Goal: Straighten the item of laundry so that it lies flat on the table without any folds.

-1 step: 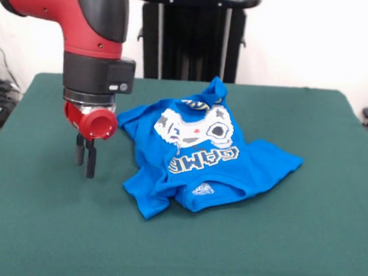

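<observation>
Nearest the camera: bare green felt table (177, 250), nothing on it up front.

Mid-table sits the blue T-shirt (202, 155), approx. centre and a bit right of the arm. Not flat — bunched w/ several folds. Near neckline edge lies open by a small white logo; a corner of fabric sticks out toward the camera at lower left. The right side spreads out flatter, ending in a point. "GAME" lettering and the pixel controller print face up, reading upside-down from this side. The far part of the shirt is humped up into a peak, w/ yellow text creased beneath it.

Left of the shirt hangs the gripper (86, 158), fingers (91, 160) down, fully open w/ nothing between them. Tips are above the felt. Beside the shirt's left edge, not touching it. Red-and-black arm rises above.

Task looks far from done. Risks, as a judgement: if the claw closed too early it would push cloth, not pinch it, adding wrinkles. Grabbing the neckline could catch two layers and drag the whole shirt instead of unfolding it. Pulling only one corner may skew it.
</observation>
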